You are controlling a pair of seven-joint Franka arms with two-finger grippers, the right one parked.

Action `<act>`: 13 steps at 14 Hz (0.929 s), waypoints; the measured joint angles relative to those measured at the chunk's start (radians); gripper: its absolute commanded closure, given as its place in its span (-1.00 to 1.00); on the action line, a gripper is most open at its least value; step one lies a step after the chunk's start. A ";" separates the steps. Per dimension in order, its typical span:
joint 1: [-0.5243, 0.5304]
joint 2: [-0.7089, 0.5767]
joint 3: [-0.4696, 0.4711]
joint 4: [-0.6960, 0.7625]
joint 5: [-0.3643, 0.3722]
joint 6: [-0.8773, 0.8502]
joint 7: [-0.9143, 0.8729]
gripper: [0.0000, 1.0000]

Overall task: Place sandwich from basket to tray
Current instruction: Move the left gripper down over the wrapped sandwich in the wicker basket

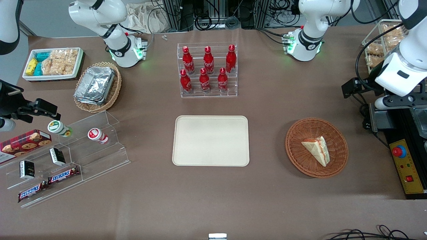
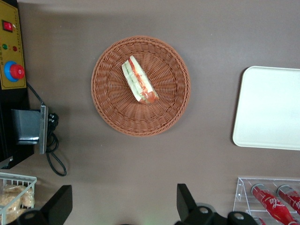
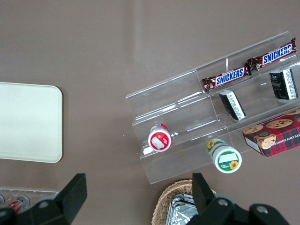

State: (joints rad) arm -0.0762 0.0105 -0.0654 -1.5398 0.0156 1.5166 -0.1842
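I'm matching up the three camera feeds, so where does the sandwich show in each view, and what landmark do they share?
Front view: the sandwich lies in the basket, toward the working arm's end of the table.
Left wrist view: the sandwich lies in the basket, with the open gripper raised above the table beside it.
Right wrist view: not in it.
Shared landmark: the tray.

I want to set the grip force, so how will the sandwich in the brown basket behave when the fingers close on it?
The sandwich shows pale bread with layered filling, so it is probably soft and may squash or split. It looks light. It lies flat in the basket, so rolling seems unlikely. The gripper is open, above bare table beside the basket.
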 measured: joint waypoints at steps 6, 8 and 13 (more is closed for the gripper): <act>0.002 -0.004 0.004 -0.006 0.002 -0.008 -0.001 -1.00; 0.020 0.016 0.007 -0.026 0.004 0.007 -0.013 -1.00; 0.064 0.070 0.012 -0.223 0.001 0.292 -0.244 -1.00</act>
State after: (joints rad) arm -0.0119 0.0800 -0.0538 -1.7623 0.0170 1.8089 -0.4282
